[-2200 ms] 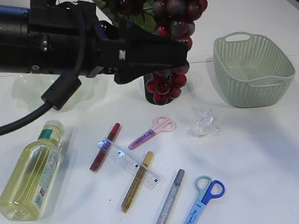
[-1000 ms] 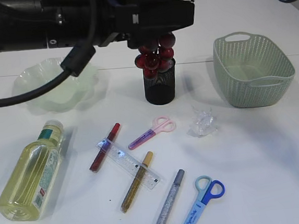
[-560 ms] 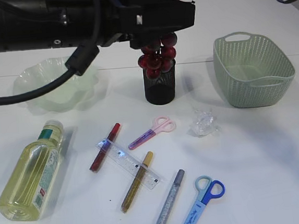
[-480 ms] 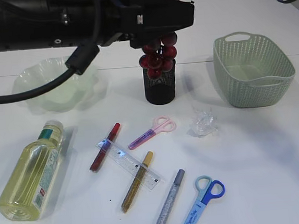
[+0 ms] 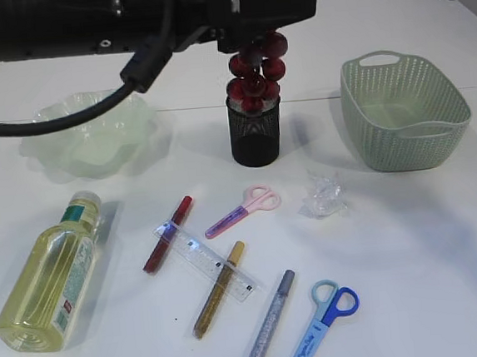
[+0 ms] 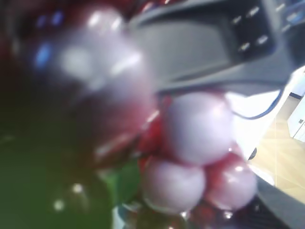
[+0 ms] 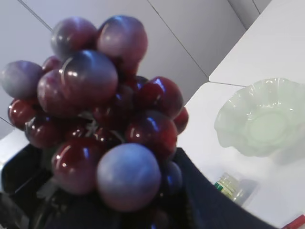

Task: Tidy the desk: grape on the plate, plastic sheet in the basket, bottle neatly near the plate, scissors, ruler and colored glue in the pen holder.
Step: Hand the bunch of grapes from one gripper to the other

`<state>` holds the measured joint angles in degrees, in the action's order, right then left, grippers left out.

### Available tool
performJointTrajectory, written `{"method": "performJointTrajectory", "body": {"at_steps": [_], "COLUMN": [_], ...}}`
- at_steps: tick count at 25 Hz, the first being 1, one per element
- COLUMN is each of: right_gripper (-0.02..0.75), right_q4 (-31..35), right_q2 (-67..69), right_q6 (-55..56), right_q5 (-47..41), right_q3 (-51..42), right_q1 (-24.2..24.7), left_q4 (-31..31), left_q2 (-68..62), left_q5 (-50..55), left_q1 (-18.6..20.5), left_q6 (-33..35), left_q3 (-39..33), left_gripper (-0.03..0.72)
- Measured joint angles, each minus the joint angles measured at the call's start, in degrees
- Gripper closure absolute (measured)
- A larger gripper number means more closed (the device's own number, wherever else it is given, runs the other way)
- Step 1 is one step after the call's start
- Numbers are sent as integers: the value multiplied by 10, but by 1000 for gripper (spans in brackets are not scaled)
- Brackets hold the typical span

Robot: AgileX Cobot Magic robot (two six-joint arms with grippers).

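1. One bunch of glossy dark-red grapes (image 5: 254, 73), round berries with a pale bloom on some, hangs in the air under the tip of the left arm. It is well apart from the plate (image 5: 53, 161).
2. The left end effector (image 5: 242, 28) is open close to the bunch. Its fingers are hidden behind the black housing and the berries. The left wrist view is a blur of berries pressed close to the lens.
3. The right end effector's state cannot be told. Its wrist view is filled by the bunch above a dark mass.
4. The lowest berries sit over the black mesh pen holder (image 5: 256, 135), a cylinder. Whether they touch its rim cannot be told.
5. The plate is pale green translucent glass with a wavy, ruffled rim, at the back left of the white counter (image 5: 429, 254).
6. The basket (image 5: 407, 143) is sage-green perforated plastic with rounded corners and a cut-out handle. It stands at the right.
7. The plastic sheet (image 5: 323, 194) lies as a crumpled clear wad on the counter just in front of the basket.
8. The bottle (image 5: 51, 278), clear plastic with yellow liquid, lies on its side at the left.
9. Pink scissors (image 5: 245, 210), blue scissors (image 5: 322, 326), a transparent ruler (image 5: 206, 265) and three glitter glue sticks lie flat in the middle. The sticks are red (image 5: 167, 234), gold (image 5: 219, 289) and silver (image 5: 269, 323), and the ruler crosses the red and gold ones.
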<state>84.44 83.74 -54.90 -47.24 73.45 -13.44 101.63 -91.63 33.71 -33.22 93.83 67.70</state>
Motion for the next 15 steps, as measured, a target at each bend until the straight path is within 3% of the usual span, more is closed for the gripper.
{"method": "performJointTrajectory", "body": {"at_steps": [8, 12, 15], "right_gripper": [540, 540, 540], "right_q4": [11, 17, 21], "right_q2": [0, 0, 0], "right_q6": [-2, -3, -3], "right_q5": [0, 1, 6], "right_q3": [0, 0, 0], "right_q1": [0, 0, 0], "left_q4": [0, 0, 0], "left_q2": [-4, -4, -4], "left_q5": [0, 0, 0], "left_q1": [0, 0, 0], "left_q6": [0, 0, 0], "left_q3": [0, 0, 0], "left_gripper": [169, 279, 401]}}
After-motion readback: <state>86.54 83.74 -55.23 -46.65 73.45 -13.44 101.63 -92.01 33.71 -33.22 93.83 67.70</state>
